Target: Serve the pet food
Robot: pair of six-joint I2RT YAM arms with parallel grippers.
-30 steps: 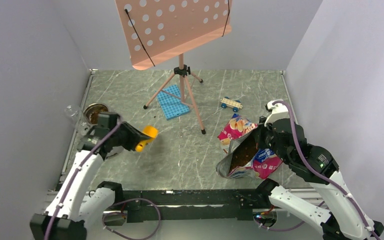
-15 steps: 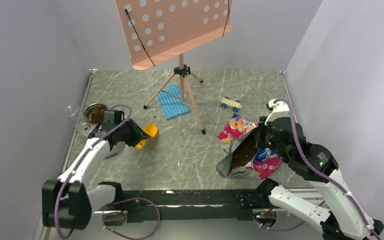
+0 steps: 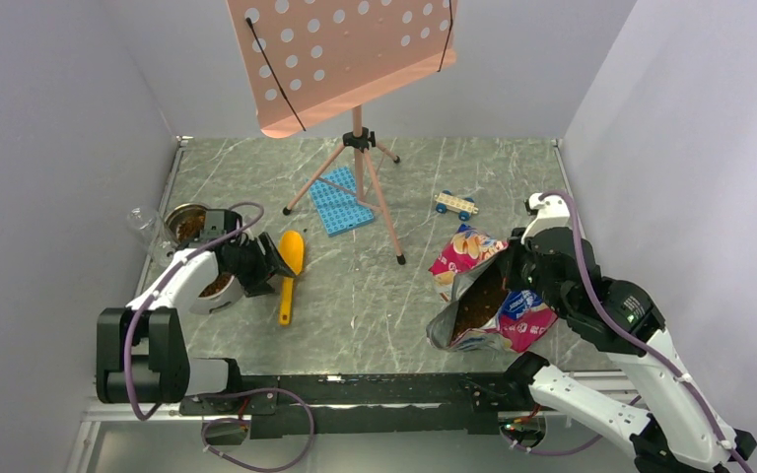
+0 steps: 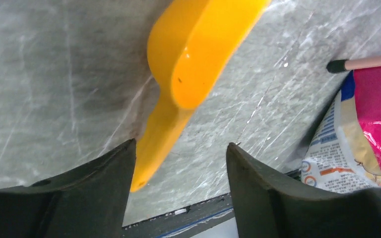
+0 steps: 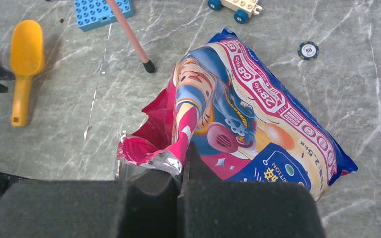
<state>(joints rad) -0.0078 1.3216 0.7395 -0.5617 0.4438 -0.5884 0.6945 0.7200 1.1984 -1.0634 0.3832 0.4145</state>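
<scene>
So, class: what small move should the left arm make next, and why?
Probably draw the left gripper back off the yellow scoop: its jaws stand open, the scoop lies on the table, and kibble already sits in the bowl.

Yellow scoop (image 4: 198, 49) flat on grey marbled table (image 4: 54, 74). Handle end between spread fingers (image 4: 99, 183) of left gripper (image 4: 181, 148). Printed bag (image 4: 357, 134) at right edge.

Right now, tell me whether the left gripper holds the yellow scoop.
No, the left gripper has its jaws open, and the yellow scoop lies on the table.
</scene>
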